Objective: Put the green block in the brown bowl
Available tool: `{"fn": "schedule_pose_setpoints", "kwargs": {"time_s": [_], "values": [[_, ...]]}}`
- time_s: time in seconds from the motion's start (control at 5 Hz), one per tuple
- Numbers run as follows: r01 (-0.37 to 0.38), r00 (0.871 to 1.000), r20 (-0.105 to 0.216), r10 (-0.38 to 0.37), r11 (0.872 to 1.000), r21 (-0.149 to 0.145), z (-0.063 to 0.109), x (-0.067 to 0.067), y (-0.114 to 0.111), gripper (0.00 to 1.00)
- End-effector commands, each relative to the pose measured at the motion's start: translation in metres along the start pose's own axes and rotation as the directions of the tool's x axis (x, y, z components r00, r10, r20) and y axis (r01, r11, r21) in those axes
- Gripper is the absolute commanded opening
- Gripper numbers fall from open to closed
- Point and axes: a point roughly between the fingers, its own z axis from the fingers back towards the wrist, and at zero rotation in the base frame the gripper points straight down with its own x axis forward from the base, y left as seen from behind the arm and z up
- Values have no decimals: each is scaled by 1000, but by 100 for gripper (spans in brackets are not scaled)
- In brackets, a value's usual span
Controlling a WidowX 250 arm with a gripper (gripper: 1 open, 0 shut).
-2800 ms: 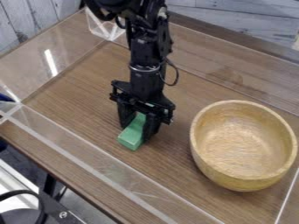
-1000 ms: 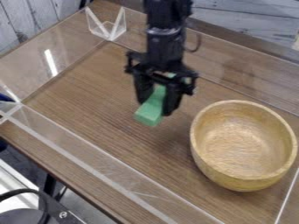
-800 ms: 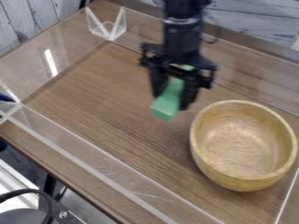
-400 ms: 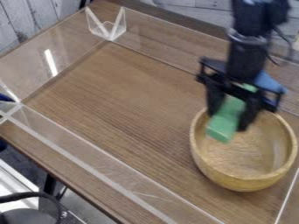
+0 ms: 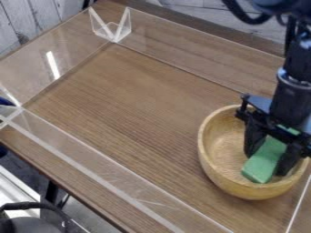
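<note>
The fingers (image 5: 275, 155) carried the green block (image 5: 265, 165) across into the brown bowl (image 5: 216, 136).

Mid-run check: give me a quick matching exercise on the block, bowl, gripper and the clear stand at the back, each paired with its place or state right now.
Things:
1. block
2. bowl
3. gripper
4. clear stand

Places or states:
A. far left corner of the table
B. round, wooden, at the right
C. held between the fingers, down inside the bowl
D. black, pointing down, shut on the block

Pairs: 1-C, 2-B, 3-D, 4-A
</note>
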Motion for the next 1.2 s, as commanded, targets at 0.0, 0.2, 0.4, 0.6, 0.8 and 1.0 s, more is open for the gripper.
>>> {"fn": "schedule_pose_setpoints", "kwargs": {"time_s": [0.0, 0.2, 0.4, 0.6, 0.8, 1.0], "values": [[-10, 997, 73, 11, 1000, -18, 17, 7, 5, 0], [-26, 996, 86, 28, 999, -23, 19, 7, 13, 0], [-40, 994, 100, 43, 999, -29, 21, 6, 21, 0], [-45, 994, 102, 48, 998, -32, 19, 6, 24, 0], [-44, 994, 101, 48, 998, -37, 17, 5, 25, 0], [-44, 994, 101, 48, 998, -41, 16, 4, 25, 0]]}}
